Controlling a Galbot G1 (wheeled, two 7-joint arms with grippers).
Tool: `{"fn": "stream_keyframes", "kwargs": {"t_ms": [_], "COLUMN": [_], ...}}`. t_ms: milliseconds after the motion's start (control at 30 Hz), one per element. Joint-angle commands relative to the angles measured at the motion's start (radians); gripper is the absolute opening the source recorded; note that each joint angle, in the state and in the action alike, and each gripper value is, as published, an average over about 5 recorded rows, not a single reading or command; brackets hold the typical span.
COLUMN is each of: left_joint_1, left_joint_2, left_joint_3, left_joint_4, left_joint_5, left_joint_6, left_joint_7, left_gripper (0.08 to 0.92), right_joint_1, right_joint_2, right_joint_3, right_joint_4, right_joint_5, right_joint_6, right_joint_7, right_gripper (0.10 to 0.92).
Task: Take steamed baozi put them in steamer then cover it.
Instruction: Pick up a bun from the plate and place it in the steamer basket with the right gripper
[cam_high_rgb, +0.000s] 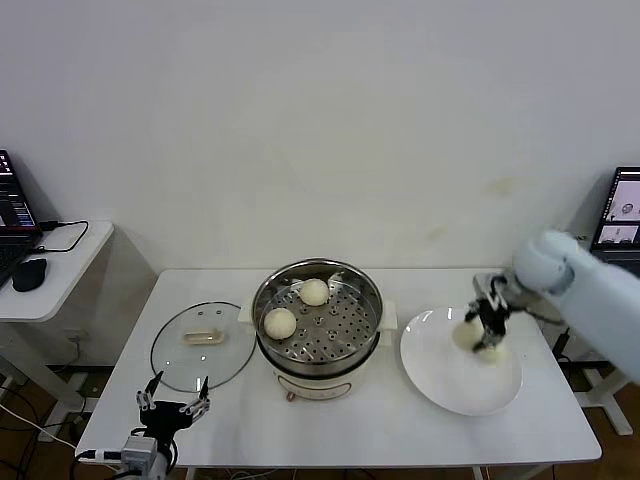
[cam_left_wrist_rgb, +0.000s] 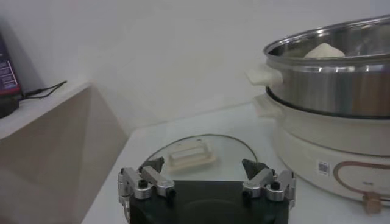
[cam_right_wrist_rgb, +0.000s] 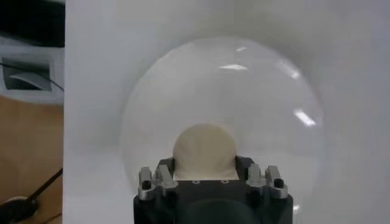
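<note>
The right hand (cam_high_rgb: 489, 322) is up over the plate (cam_high_rgb: 440, 380), with its fingers around a bun (cam_right_wrist_rgb: 204, 152). It's squeezing. The bun could slip and roll off. Two buns (cam_high_rgb: 280, 322) sit in the pot (cam_high_rgb: 318, 305). The left hand (cam_high_rgb: 174, 404) waits open, low by the desk (cam_high_rgb: 350, 430) edge.

White table (cam_high_rgb: 350, 430). Steamer (cam_high_rgb: 318, 318) at centre, uncovered, two steamed baozi on its perforated tray: one toward the back (cam_high_rgb: 314, 291), one at the left (cam_high_rgb: 280, 323). Cover (cam_high_rgb: 203, 344) lies flat on the table just left of the steamer. White plate (cam_high_rgb: 455, 380) to the right; right gripper (cam_high_rgb: 489, 326) up over it with a bun (cam_high_rgb: 470, 336). Left gripper (cam_high_rgb: 174, 407) at the near-left table edge, fingers spread, holding nothing.
</note>
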Motion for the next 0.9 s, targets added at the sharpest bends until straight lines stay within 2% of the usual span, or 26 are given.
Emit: {"fn": "stream_keyframes", "kwargs": {"t_ms": [33,300,533,900], "left_joint_1": [-0.004,-0.002,0.003,0.004], "left_joint_2": [-0.001,-0.003,-0.003,-0.010], "left_joint_3": [-0.001,-0.005,-0.018,-0.016], "left_joint_4": [-0.002,-0.011,-0.014,-0.025], "left_joint_5": [-0.002,-0.007,-0.012,-0.012], "left_joint_6": [-0.001,-0.003,-0.006,-0.008], "left_joint_7": [-0.006,-0.013,-0.020,-0.021], "left_gripper": [0.823,0.823,0.823,0.823], "right_joint_1": [0.449,0.449,0.396,0.311], "right_joint_2": [0.264,0.462,0.484,0.419], "right_joint_3": [-0.180,-0.209,-0.230,-0.276], "right_joint_4": [-0.200,-0.243,-0.144,0.088], "right_joint_5": [0.213,0.236,0.227,-0.080], "right_joint_6": [0.303,0.491,0.617,0.765], "right_joint_7": [-0.085,-0.108,-0.114,-0.048], "right_gripper": [0.609,0.611,0.611,0.619]}}
